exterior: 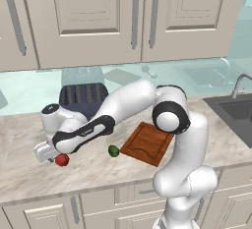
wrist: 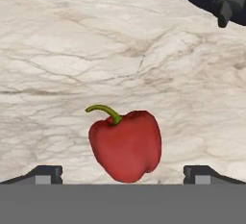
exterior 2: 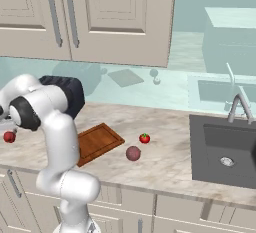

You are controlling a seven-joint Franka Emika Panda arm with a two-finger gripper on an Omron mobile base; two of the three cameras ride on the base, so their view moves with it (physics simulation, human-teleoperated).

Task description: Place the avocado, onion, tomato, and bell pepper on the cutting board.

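So, tool [wrist: 123, 175] hanging wide open over marble bench [wrist: 72, 50], lumpy red bell pepper [wrist: 126, 145] sitting dead centre between fingertips [wrist: 45, 174], stem pointing up-left.

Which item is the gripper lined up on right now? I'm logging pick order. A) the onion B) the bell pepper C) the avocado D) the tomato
B: in the hand view the bell pepper lies on the counter between the two spread finger tips of the gripper, while the avocado sits beside the cutting board, and the tomato and onion lie on its other side.
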